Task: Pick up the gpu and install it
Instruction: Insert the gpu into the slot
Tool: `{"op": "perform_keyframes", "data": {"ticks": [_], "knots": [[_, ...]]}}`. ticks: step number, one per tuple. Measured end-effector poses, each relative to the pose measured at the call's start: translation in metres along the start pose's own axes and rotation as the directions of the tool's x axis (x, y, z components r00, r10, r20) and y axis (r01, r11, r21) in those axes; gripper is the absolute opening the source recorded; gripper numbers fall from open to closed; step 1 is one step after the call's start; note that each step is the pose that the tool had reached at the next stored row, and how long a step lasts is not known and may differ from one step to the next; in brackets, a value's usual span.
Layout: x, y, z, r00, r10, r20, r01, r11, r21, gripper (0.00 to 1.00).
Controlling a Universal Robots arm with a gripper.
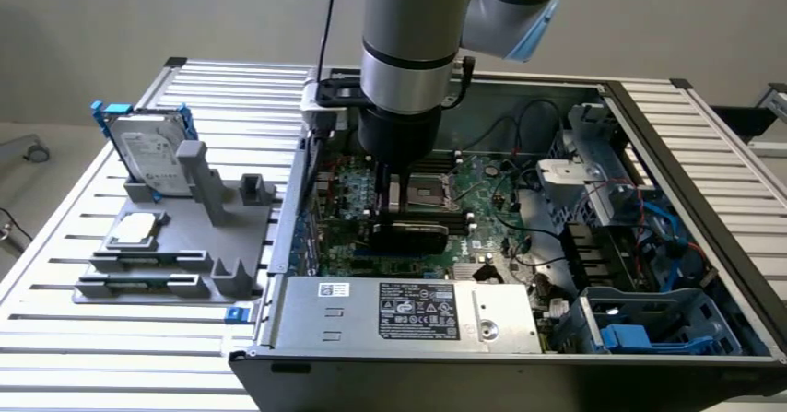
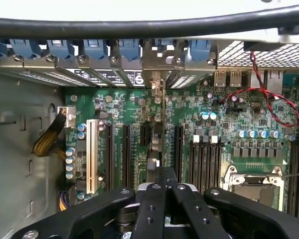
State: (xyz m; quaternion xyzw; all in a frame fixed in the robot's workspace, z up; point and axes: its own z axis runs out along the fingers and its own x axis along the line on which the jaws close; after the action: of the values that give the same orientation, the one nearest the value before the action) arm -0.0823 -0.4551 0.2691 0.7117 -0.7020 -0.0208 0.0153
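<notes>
My gripper (image 1: 396,211) is down inside the open computer case (image 1: 688,154), over the green motherboard (image 2: 114,107). Its black fingers (image 2: 148,199) are shut on the gpu (image 2: 156,144), which I see edge-on in the wrist view as a thin upright card between the long black expansion slots (image 2: 125,154). The card's silvery end bracket (image 2: 156,62) sits at the case's rear slot openings. In the exterior view, the gpu's black cooler (image 1: 408,234) shows just below the fingers, low against the board. I cannot tell whether the card is seated in a slot.
A grey fixture (image 1: 172,246) at the exterior view's left holds the silver hard drive in a blue frame (image 1: 150,154) and a small square chip (image 1: 135,230). Near the card are the CPU socket (image 2: 254,184), a red-black wire (image 2: 261,92), the power supply (image 1: 406,312) and a drive cage (image 1: 640,329).
</notes>
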Motion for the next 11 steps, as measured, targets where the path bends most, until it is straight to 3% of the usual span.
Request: {"op": "perform_keyframes", "data": {"ticks": [7,11], "knots": [[-0.0015,-0.0003,0.0040,1.0000,0.000,0.0001,0.000,1.0000,-0.0018,0.11],[-0.0017,0.0000,-0.0008,1.0000,0.000,0.0019,0.000,0.9999,-0.0102,0.11]]}}
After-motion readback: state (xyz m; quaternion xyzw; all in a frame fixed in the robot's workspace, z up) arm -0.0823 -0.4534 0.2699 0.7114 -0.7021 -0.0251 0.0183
